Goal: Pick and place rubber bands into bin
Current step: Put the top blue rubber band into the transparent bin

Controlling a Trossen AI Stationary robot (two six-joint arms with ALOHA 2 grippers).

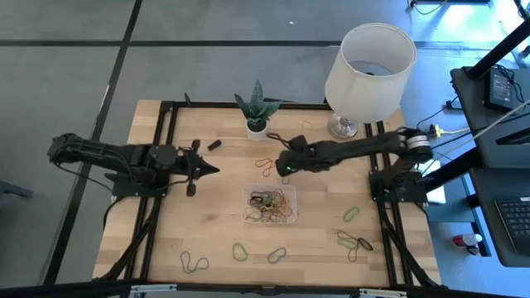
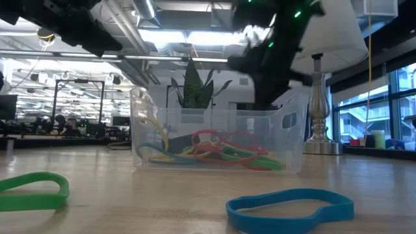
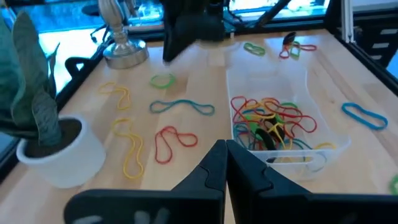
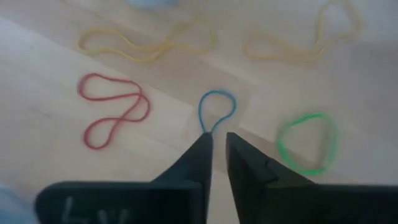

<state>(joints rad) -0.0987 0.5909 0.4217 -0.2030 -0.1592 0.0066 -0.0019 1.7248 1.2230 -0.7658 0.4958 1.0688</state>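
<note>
left gripper (image 1: 211, 170): fingers pressed together on nothing, parked over the left half of the bench, far from any work

bin (image 1: 270, 205): set at the bench middle toward the front edge, many rubber bands already heaped inside

blue band (image 4: 216, 111): lies straight ahead of the right fingertips, long axis in line with them; whether its near end is touched cannot be told

right gripper (image 1: 284, 165): jaws slightly parted, tips down; nearer arm to the loose bands behind the bin

green band (image 4: 308, 142): just beside the blue one, apart from it
</note>
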